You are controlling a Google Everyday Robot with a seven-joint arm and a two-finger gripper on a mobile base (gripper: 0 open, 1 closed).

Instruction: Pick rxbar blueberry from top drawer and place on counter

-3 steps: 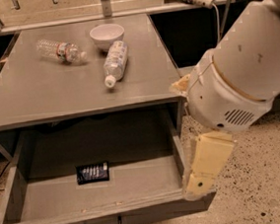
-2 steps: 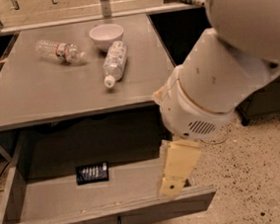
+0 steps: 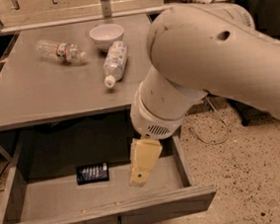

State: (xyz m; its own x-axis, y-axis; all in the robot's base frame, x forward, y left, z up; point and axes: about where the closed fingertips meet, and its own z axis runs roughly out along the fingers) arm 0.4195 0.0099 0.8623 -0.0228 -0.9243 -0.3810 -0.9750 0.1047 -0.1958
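The claw [image 3: 140, 176] hangs inside the open drawer [image 3: 105, 217], over its right half. From where I stand I cannot tell whether it is wide or narrow. The blueberry bar [image 3: 92, 173] lies flat on the drawer floor around the middle, left of the claw and apart from it. The bar is thin, so a descent slightly off could shove it toward the back wall or pinch only the wrapper's edge. The bulky arm [image 3: 214, 62] sits close to the worktop [image 3: 44, 98] edge and could knock it on the lift.
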